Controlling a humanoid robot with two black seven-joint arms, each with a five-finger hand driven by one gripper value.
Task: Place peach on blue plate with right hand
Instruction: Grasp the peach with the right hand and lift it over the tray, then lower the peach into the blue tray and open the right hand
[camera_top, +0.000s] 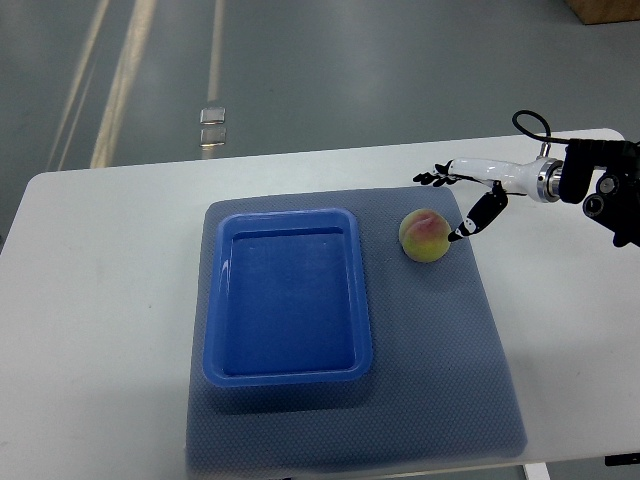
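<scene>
A yellow-green peach with a red blush (425, 236) lies on the grey mat (440, 370), just right of the blue plate (288, 375), a rectangular blue tray that holds nothing. My right hand (452, 207) comes in from the right edge, white with black fingers. Its fingers are spread. One finger (478, 218) points down to the peach's right side, and the others (432, 179) reach out behind the peach. The hand holds nothing. The left arm is out of view.
The mat lies on a white table (100, 300), whose far edge runs behind the hand. Grey floor lies beyond, with a small shiny object (212, 126) on it.
</scene>
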